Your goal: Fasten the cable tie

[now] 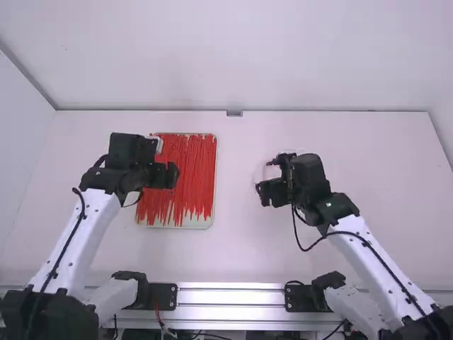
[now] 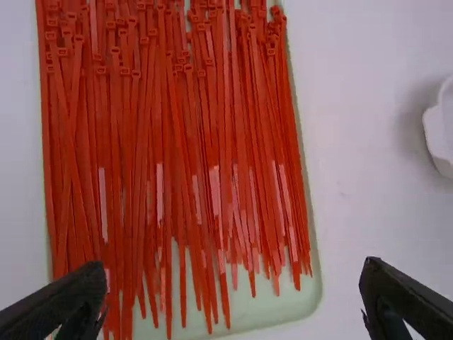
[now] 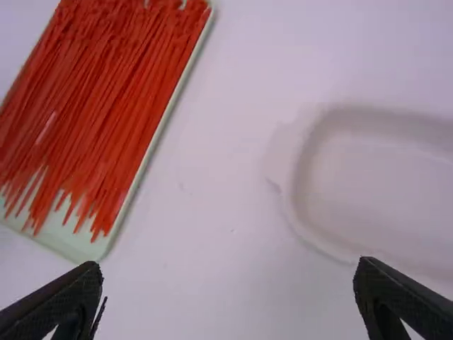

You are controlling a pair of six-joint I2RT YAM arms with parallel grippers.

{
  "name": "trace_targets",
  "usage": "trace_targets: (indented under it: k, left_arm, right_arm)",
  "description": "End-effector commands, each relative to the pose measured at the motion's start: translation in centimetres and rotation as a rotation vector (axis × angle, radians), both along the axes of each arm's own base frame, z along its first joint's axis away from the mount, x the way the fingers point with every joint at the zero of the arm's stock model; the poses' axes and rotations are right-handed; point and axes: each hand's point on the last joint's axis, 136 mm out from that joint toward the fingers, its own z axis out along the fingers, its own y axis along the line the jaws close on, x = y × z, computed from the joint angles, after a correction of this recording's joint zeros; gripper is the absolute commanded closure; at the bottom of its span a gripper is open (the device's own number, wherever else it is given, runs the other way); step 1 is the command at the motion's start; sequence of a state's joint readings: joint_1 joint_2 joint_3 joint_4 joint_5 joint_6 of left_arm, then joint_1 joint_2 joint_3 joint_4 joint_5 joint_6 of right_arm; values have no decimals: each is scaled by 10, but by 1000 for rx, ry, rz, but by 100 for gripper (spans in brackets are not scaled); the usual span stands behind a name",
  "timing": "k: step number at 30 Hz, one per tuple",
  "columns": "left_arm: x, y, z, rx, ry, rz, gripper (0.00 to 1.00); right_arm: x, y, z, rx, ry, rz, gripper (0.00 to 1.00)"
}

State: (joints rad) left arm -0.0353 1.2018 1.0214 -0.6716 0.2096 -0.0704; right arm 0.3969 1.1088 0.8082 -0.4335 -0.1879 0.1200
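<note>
1. High view: A pale green tray (image 1: pixel 213 177) lies on the white desk (image 1: pixel 340 142), left of the middle. A dense layer of red cable ties (image 1: pixel 187 177) lies in it, running lengthwise, with ragged tails toward the arms' bases. The left claw (image 1: pixel 168 175) hangs over the tray's left side, above the ties. The right claw (image 1: pixel 263 190) hangs over a white dish to the right of the tray, apart from it. From this angle I cannot tell how wide either claw stands.

2. Left wrist view: The cable ties (image 2: pixel 170 142) lie side by side in the tray (image 2: pixel 283 312). Their small square heads are at one end and their pointed tails fan out unevenly over the tray's pale floor at the other. The left claw (image 2: pixel 232 283) is released and grasps nothing. Its two black fingers (image 2: pixel 64 304) are spread wide, one above the tails at a tray corner, the other above bare desk (image 2: pixel 368 106) just beside the tray. The rounded edge of a white dish (image 2: pixel 442 134) sits on the desk, apart from the tray.

3. Right wrist view: The right claw (image 3: pixel 226 304) is released too, its fingers spread wide above the desk (image 3: pixel 212 212). The tray (image 3: pixel 71 244) with the cable ties (image 3: pixel 99 106) lies to one side. The shallow white dish (image 3: pixel 382 191), with rounded corners, lies to the other. A strip of desk separates them.
</note>
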Motion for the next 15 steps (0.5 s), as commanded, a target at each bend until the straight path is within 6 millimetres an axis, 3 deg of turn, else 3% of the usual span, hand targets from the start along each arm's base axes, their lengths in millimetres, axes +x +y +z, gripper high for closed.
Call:
trace_targets:
  k: [1, 7, 12, 15]
  left_arm:
    - [7, -5, 9, -17, -11, -8, 4]
    - [25, -15, 15, -56, -40, -36, 1]
    - [48, 3, 6, 14, 26, 39, 1]
    - [64, 1, 2, 25, 81, 18, 0]
  right_arm:
    - [-1, 20, 23, 57, -13, 96, 3]
    - [3, 26, 48, 45, -6, 121, 1]
    - [10, 28, 67, 23, -14, 136, 1]
    - [19, 26, 70, -1, -15, 114, 0]
